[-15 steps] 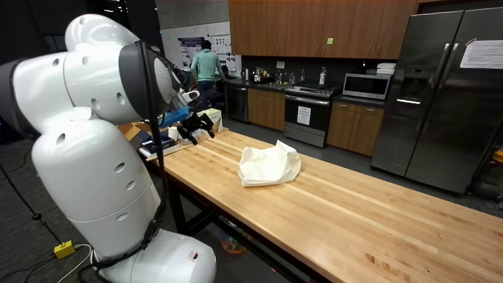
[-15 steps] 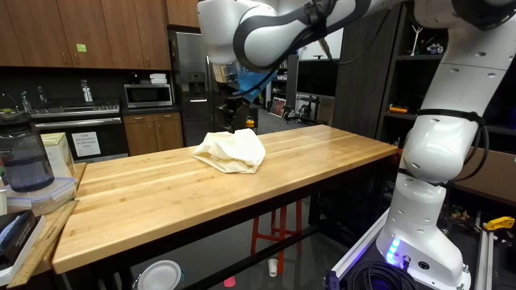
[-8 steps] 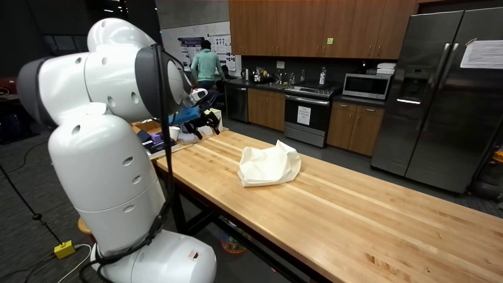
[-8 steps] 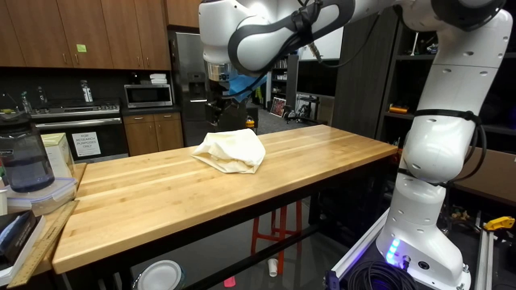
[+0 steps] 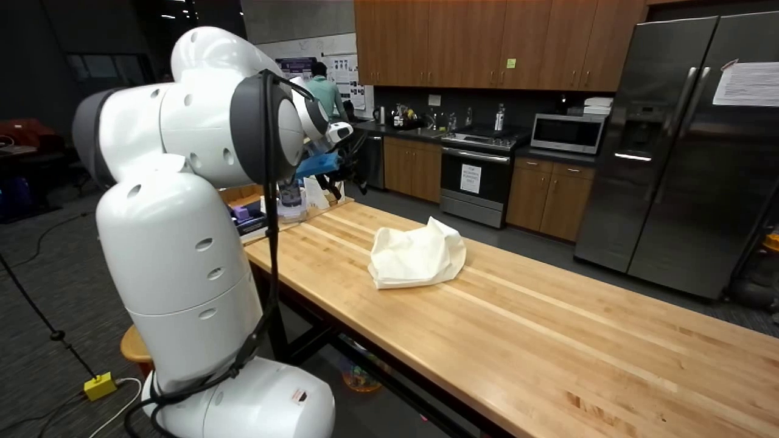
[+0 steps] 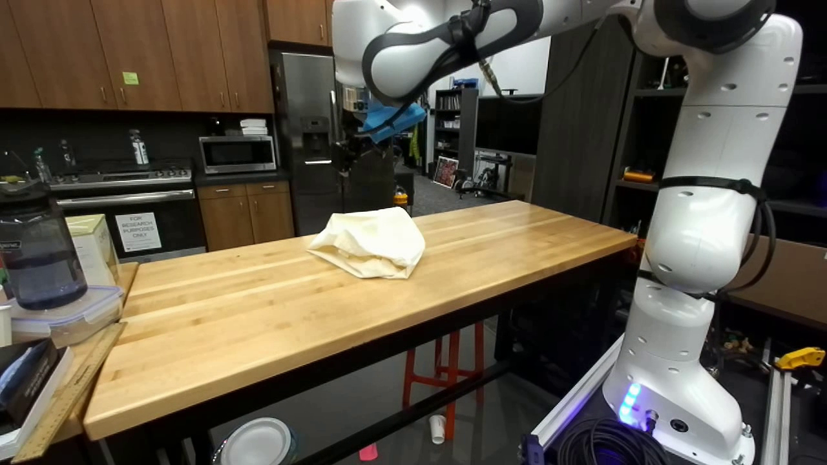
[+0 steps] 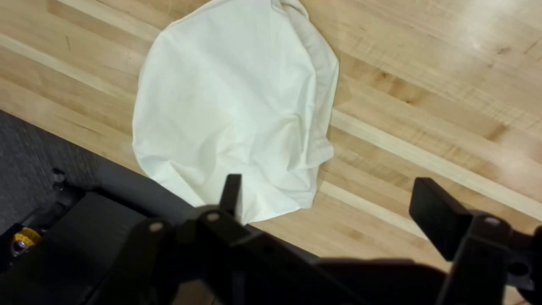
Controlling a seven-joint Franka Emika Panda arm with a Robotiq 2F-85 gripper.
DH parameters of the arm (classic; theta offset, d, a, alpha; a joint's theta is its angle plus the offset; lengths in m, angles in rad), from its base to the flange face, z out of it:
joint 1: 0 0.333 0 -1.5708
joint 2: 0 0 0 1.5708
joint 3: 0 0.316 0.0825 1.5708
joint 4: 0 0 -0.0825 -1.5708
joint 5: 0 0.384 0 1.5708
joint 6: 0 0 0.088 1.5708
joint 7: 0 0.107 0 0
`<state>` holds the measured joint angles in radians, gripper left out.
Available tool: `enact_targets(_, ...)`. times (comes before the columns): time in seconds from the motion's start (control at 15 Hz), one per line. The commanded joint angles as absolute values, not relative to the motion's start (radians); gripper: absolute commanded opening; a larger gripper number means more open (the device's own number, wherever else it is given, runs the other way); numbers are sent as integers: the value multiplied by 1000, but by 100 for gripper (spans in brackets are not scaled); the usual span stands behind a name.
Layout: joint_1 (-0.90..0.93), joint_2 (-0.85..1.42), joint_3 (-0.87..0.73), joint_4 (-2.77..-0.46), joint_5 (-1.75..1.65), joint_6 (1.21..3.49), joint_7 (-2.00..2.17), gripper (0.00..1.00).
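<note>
Gripper (image 7: 331,201), bottom of the wrist frame: my two fingers stand wide apart, nothing held between them. Both exterior views show it hung in the air, touching nothing.

Nearest thing: off-white cloth (image 7: 228,97), upper middle of the wrist frame, crumpled, with a loose folded edge down its right side. The finger at frame left overlaps the cloth's lower edge there, but both exterior views show a gap, so no contact. Cloth lies near mid-frame on the wooden table (image 5: 548,340).

Step in hand, my reading: free hand poised above the table, cloth not gripped. A move onto the cloth would call for shifting toward the upper left of the wrist frame, to centre the gap on it, then lowering. The raised wrinkles at its lower right look the easiest to pinch; the smooth left part would likely slide.

Farther out, in an exterior view: jug (image 6: 39,265), lidded box (image 6: 84,316) and ruler (image 6: 71,389) along the left edge. Microwave (image 5: 567,133) and fridge (image 5: 654,158), upper right.
</note>
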<state>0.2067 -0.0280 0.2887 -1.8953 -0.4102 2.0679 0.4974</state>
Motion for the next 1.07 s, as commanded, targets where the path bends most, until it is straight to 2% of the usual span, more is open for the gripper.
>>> enact_targets(0.0,197,24,248,-1846,-396,2079,505,100)
enact_targets(0.47,190,104,179,-1835,-378,2194,488,100)
enact_targets(1.0,194,197,138,-1815,-296,2197,475,100)
